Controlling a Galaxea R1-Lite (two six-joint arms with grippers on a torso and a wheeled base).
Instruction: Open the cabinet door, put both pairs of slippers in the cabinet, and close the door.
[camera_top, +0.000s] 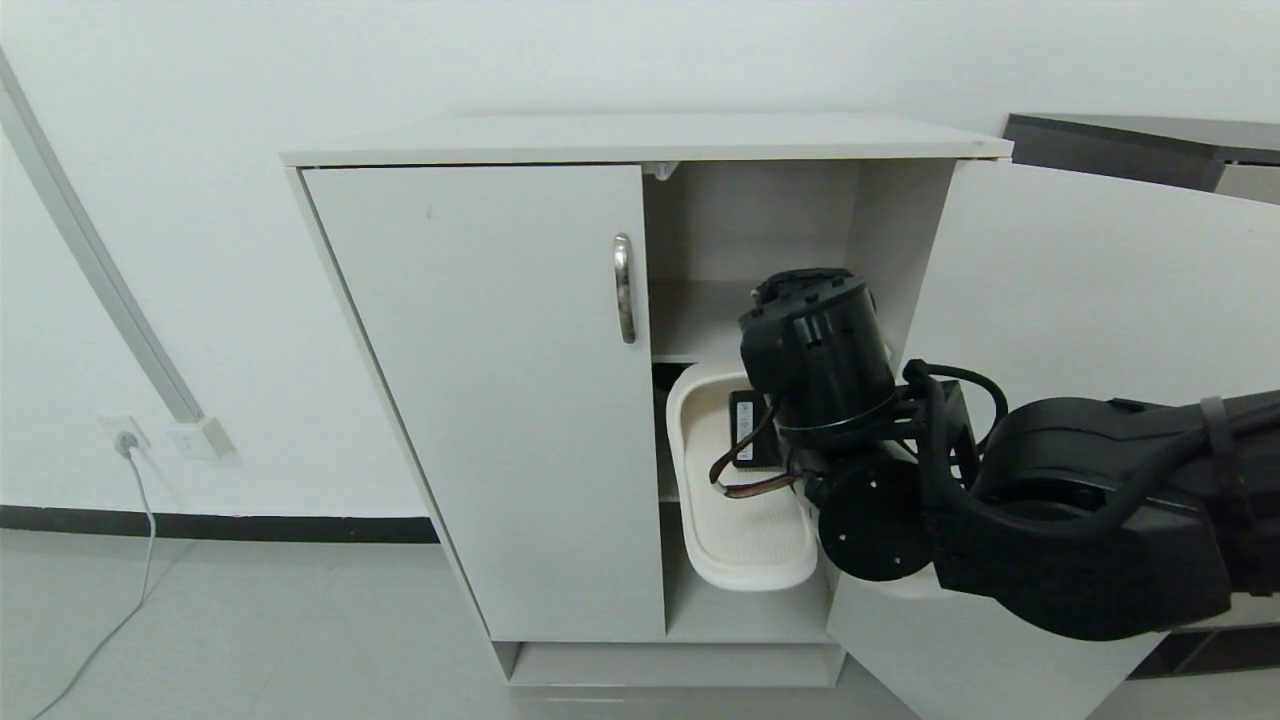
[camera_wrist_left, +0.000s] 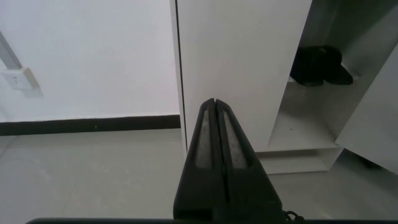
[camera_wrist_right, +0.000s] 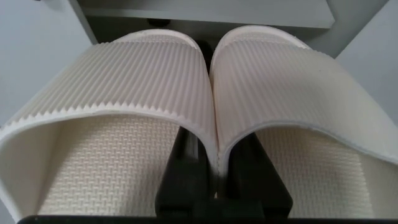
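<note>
The white cabinet (camera_top: 640, 138) has its left door (camera_top: 490, 400) closed and its right door (camera_top: 1080, 300) swung wide open. My right arm reaches into the open side holding a pair of cream slippers (camera_top: 745, 530) upright at the cabinet mouth. In the right wrist view the right gripper (camera_wrist_right: 214, 158) is shut on the touching inner edges of both cream slippers (camera_wrist_right: 124, 81). A black pair of slippers (camera_wrist_left: 320, 65) lies on a shelf inside the cabinet. My left gripper (camera_wrist_left: 214, 106) is shut and empty, in front of the cabinet's closed left door.
A metal handle (camera_top: 623, 288) sits on the closed left door. A wall socket (camera_top: 125, 435) with a cable trailing over the floor is at the far left. A dark table (camera_top: 1150, 140) stands behind the open door. Bare floor (camera_top: 250, 620) lies left of the cabinet.
</note>
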